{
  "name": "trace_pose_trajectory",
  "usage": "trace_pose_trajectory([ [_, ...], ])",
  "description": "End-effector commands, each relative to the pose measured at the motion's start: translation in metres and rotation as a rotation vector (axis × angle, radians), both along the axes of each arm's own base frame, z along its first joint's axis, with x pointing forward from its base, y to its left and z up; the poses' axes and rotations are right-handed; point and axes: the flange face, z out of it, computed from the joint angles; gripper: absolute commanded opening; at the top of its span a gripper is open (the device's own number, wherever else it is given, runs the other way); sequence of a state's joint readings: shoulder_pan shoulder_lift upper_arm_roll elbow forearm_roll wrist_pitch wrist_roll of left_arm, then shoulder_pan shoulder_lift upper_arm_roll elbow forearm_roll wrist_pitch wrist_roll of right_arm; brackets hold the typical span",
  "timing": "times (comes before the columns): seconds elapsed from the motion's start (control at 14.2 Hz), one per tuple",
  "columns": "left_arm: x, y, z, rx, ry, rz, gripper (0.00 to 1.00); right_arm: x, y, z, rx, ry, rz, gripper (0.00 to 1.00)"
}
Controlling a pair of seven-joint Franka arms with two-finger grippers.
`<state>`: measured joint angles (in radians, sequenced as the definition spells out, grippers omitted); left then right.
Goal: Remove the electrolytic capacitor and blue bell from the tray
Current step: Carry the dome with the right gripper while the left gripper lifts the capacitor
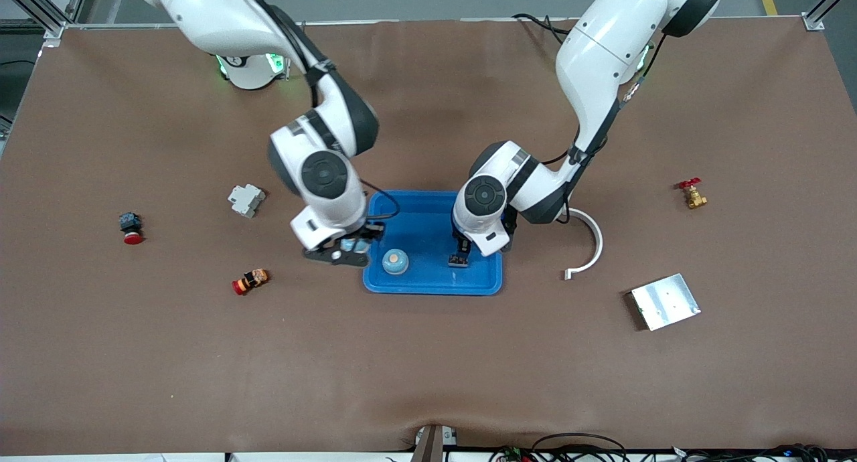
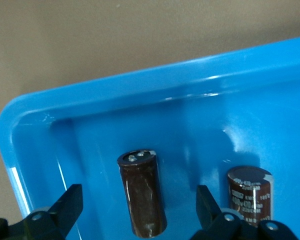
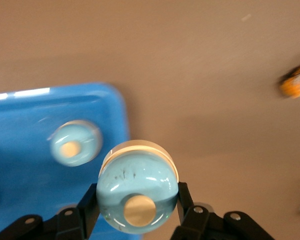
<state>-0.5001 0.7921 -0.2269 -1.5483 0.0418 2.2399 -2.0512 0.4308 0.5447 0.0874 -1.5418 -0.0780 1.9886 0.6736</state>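
Inside blue tray [image 1: 428,284]: bell [image 1: 395,262], two capacitors [image 2: 142,197].

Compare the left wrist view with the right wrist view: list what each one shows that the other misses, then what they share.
Only the left wrist view: two dark capacitors in the tray, one lying between the open left gripper fingers, another beside it.
Only the right wrist view: the right gripper shut on a pale blue bell, a second bell resting in the tray, and bare table.
Both: the blue tray.
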Motion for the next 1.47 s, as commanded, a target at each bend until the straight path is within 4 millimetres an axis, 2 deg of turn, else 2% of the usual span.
trace_pose_trajectory([
  [0.0,0.004,-0.004,-0.004,0.019,-0.037,0.005,1.00,0.020,-0.080,0.017,-0.017,0.051,0.032,0.06],
  [0.07,0.003,-0.005,-0.007,0.022,-0.033,0.002,1.00,0.024,-0.108,0.019,-0.022,0.080,0.051,0.06],
  [0.14,0.003,-0.005,-0.008,0.022,-0.033,0.004,1.00,0.027,-0.148,0.021,-0.015,0.095,0.066,0.06],
  [0.21,0.003,-0.004,-0.008,0.024,-0.034,0.021,0.78,0.023,-0.183,0.021,-0.004,0.105,0.109,0.06],
  [0.28,0.003,-0.004,-0.008,0.026,-0.035,0.028,0.43,0.020,-0.206,0.025,0.005,0.097,0.152,0.06],
  [0.35,0.003,-0.005,-0.008,0.026,-0.037,0.015,0.00,0.020,-0.243,0.027,0.008,0.102,0.168,0.06],
  [0.63,0.002,-0.004,-0.012,0.052,-0.059,-0.043,0.00,0.009,-0.335,0.026,0.016,0.137,0.173,0.06],
  [0.77,0.000,-0.008,-0.004,0.052,-0.062,-0.051,0.00,0.003,-0.378,0.021,0.014,0.154,0.192,0.06],
  [0.84,0.003,-0.011,0.007,0.048,-0.070,-0.052,0.00,-0.001,-0.394,0.015,0.022,0.167,0.203,0.08],
  [0.98,0.008,-0.015,0.026,0.069,-0.045,-0.057,0.00,-0.007,-0.405,0.002,0.026,0.157,0.200,0.09],
  [1.12,0.006,-0.023,0.049,0.064,-0.037,-0.113,0.00,-0.017,-0.426,-0.017,0.030,0.143,0.240,0.06],
  [1.4,-0.001,-0.025,0.091,0.034,-0.037,-0.429,0.00,-0.039,-0.443,-0.048,0.092,0.169,0.171,0.06],
])
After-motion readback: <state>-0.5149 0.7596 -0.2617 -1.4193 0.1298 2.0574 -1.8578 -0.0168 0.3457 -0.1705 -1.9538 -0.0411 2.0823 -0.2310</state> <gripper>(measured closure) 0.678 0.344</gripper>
